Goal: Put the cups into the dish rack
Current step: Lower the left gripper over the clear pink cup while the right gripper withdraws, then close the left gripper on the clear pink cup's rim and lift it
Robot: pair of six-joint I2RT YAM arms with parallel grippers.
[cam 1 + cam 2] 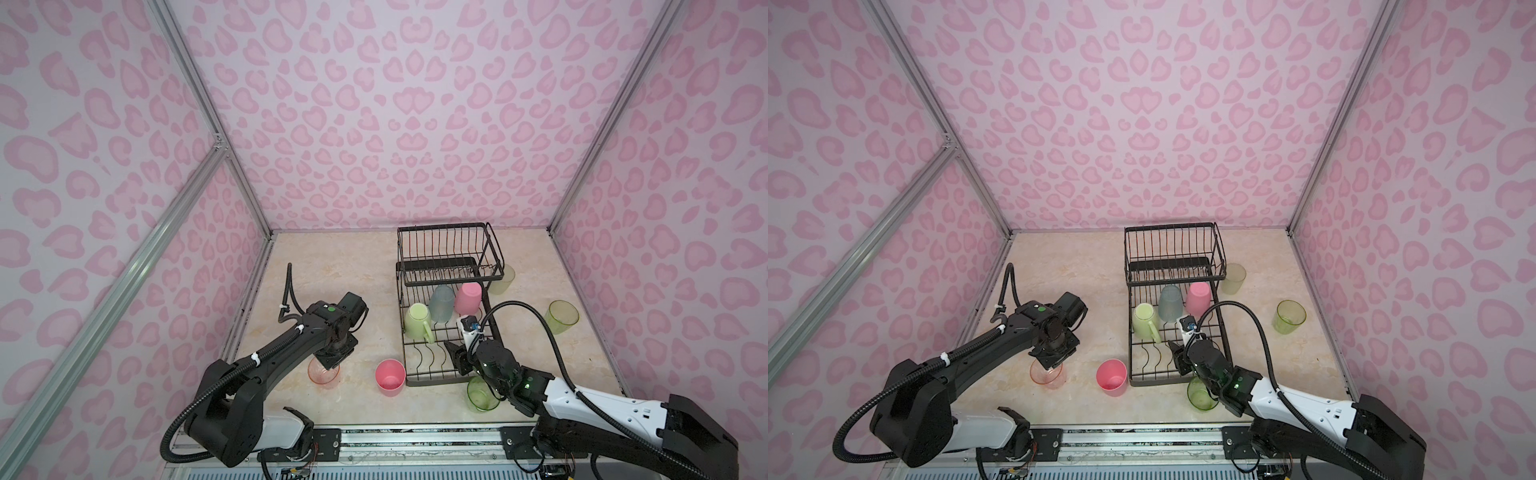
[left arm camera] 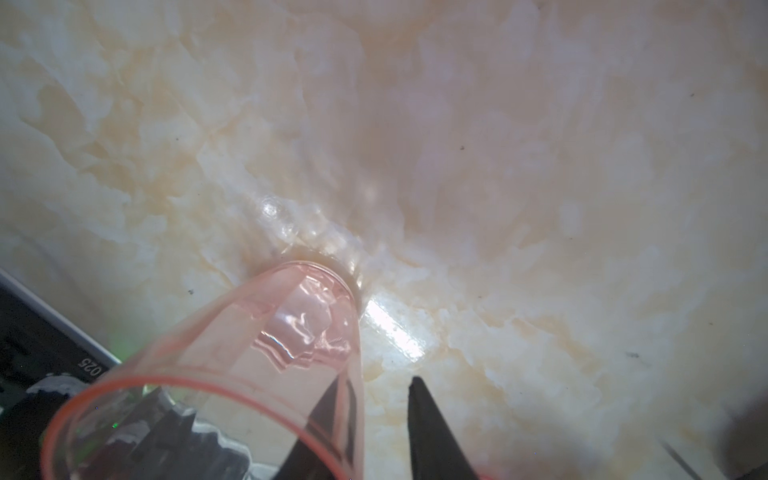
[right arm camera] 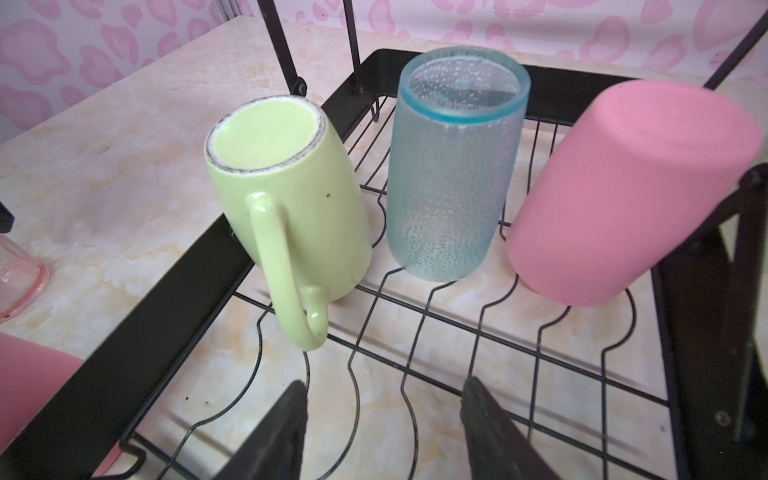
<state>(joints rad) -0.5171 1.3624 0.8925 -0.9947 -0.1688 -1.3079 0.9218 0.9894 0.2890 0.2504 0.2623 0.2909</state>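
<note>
Dish rack point(image 1: 440, 227): on the table point(image 1: 332, 266), right of centre; mug point(image 1: 417, 320), teal tumbler point(image 1: 441, 303) and pink tumbler point(image 1: 468, 297) stand upside down in its lower tray.
Right gripper point(image 3: 384, 395): jaws apart, empty, over the tray's near end.
Left gripper point(image 2: 372, 386): jaws apart, astride the pink glass point(image 2: 291, 324) wall, outer finger clear of it.
Pink glass: upright on the table, left of the rack.

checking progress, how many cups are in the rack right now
3, all upside down in the lower tray of the dish rack: pale-green mug leftmost in both top views, frosted teal tumbler in the middle, pink tumbler rightmost. The raised basket looks empty; nothing seems hidden.
</note>
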